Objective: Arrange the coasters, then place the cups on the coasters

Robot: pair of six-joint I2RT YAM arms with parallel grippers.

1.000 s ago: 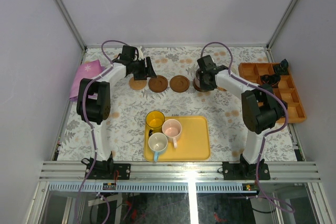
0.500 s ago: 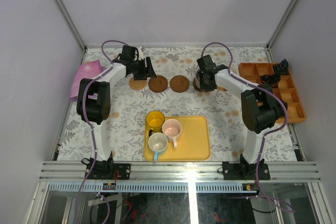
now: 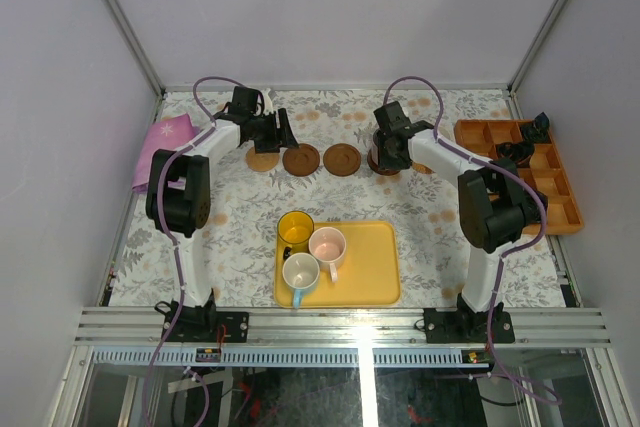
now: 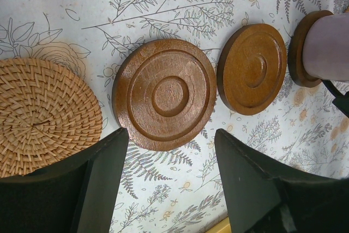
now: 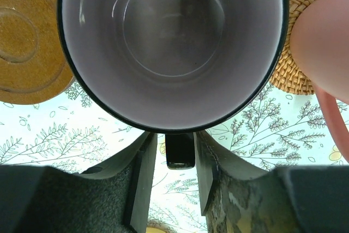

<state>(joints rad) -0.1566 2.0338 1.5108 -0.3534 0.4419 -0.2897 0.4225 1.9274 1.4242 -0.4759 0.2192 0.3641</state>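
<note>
A greyish purple cup (image 5: 169, 42) stands upright on a wooden coaster (image 4: 297, 47). Its dark handle (image 5: 179, 150) sits between the fingers of my right gripper (image 5: 174, 135), which is open, with a thin gap showing beside the handle. A salmon pink cup (image 5: 322, 42) stands to its right on a woven coaster (image 5: 297, 53). My left gripper (image 4: 170, 151) hangs open and empty above a dark wooden coaster (image 4: 166, 94), between a woven coaster (image 4: 43, 113) and a lighter wooden coaster (image 4: 253, 69). The amber cup (image 3: 295, 230), pale pink cup (image 3: 327, 245) and white cup (image 3: 300, 272) stand on the yellow tray (image 3: 370, 267).
An orange compartment tray (image 3: 520, 172) with small black parts lies at the right edge. A purple cloth (image 3: 162, 147) lies at the far left. The coasters form a row across the back of the flowered tablecloth.
My right gripper's jaws have widened off the purple cup's handle, and the cup stays on its coaster. The left arm has not moved.
</note>
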